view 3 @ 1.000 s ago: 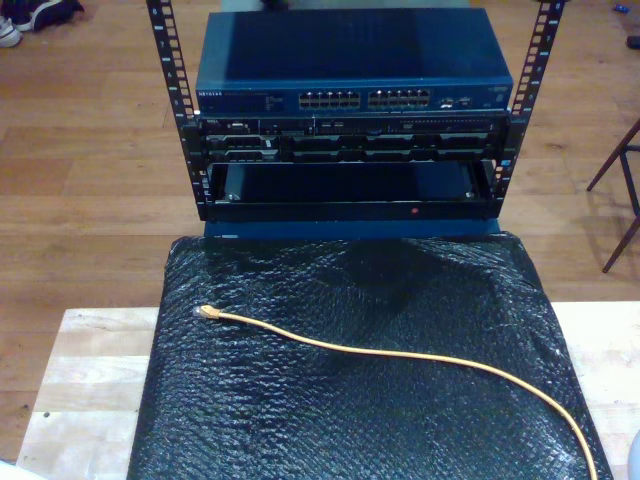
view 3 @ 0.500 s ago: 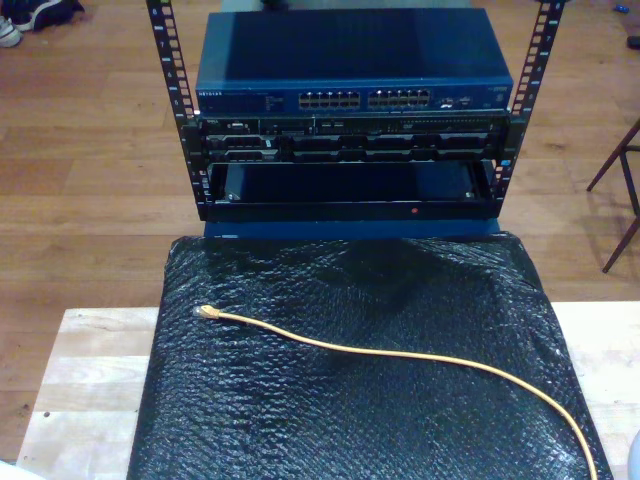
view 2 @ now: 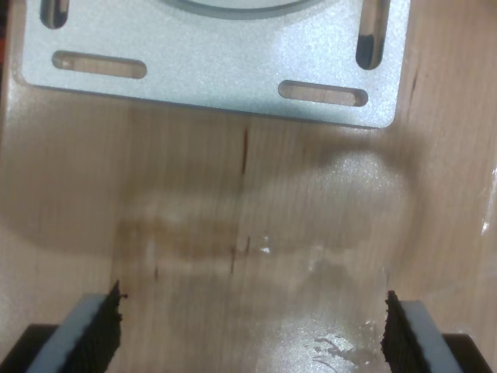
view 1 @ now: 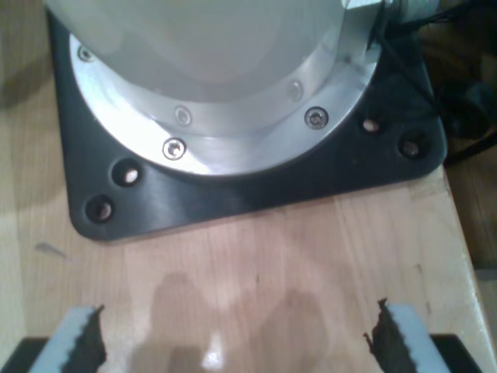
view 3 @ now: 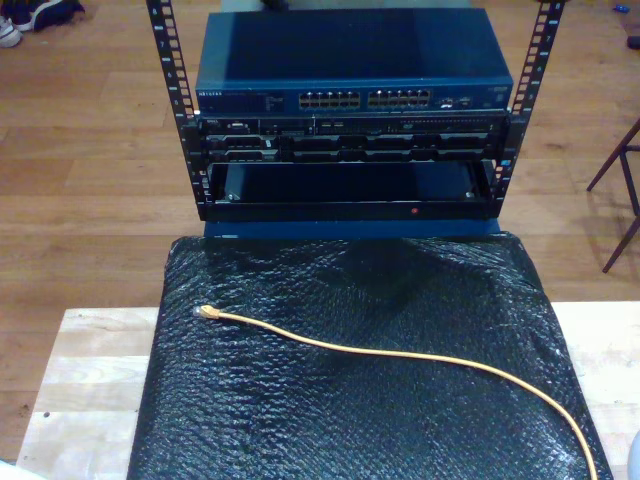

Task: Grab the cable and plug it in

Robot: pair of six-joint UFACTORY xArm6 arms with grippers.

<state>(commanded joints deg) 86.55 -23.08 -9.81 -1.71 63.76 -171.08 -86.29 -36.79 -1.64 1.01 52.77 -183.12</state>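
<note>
The cable (view 3: 400,352) lies loose across the black bubble-wrap sheet (view 3: 350,420) covering the pale wooden tabletop (view 3: 80,390), before a switch rack (view 3: 350,120) on wood flooring (view 3: 90,180), while my first gripper (view 1: 233,342) and my second gripper (view 2: 252,334) hold fingers spread, empty.

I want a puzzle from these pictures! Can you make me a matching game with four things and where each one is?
Things:
1. cable
2. switch
3. shoe
4. black mat

Places:
A. on the wooden table
B. at the top of the rack
C. lying across the mat
D. on the floor, the exterior view's top left corner

Pairs: 1-C, 2-B, 3-D, 4-A
</note>
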